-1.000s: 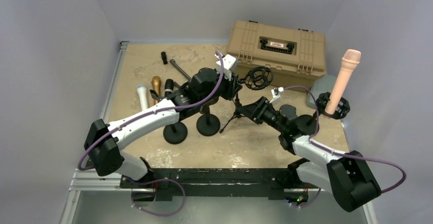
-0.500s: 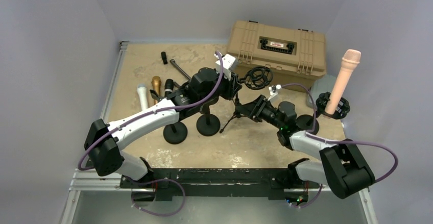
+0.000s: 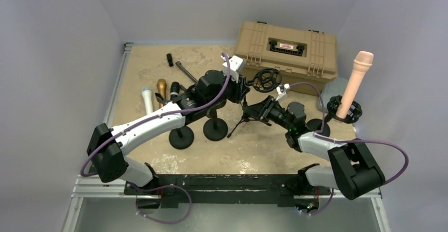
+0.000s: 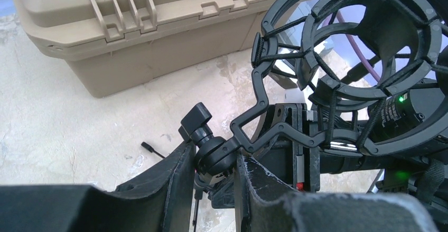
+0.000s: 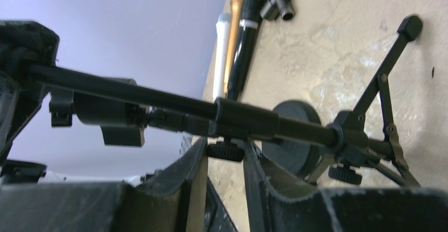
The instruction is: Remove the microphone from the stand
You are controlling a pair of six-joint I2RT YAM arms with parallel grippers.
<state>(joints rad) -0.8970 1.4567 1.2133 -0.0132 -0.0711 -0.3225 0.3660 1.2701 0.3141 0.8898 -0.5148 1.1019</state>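
Beige and mottled, the stone-look tabletop point(image 3: 158, 63) you are working over is stretching away from the black metal rail point(image 3: 222, 182) where both arms are bolted. Plain grey-lavender walls point(image 3: 63, 31) are closing it in on three sides.

Your right gripper point(image 5: 224, 148) is sitting narrow. Its two fingers are flanking the small black thumbscrew point(image 5: 225, 150) under the collar of the thin black tripod stand pole point(image 5: 158, 97), and its pads are meeting the screw on both sides. Just beyond it, your left gripper point(image 4: 213, 160) is also narrow and is clamping the black swivel joint point(image 4: 211, 150). That joint is carrying the empty black ring-shaped shock mount point(image 4: 325, 89) on the same stand.

Beside the left arm, two round black stand bases point(image 3: 181, 137) are resting on the tabletop. Further left, a white microphone point(image 3: 147, 100), a gold microphone point(image 3: 161, 90) and a black microphone point(image 3: 175, 90) are lying side by side.

The peach-pink microphone point(image 3: 355, 81) is standing tilted at the right edge, with its lower end seated in a second black shock mount point(image 3: 344, 110). It is sitting well apart from both grippers, and neither one is touching it.

At the far end, a closed tan plastic case point(image 3: 288, 49) is lying against the back wall.
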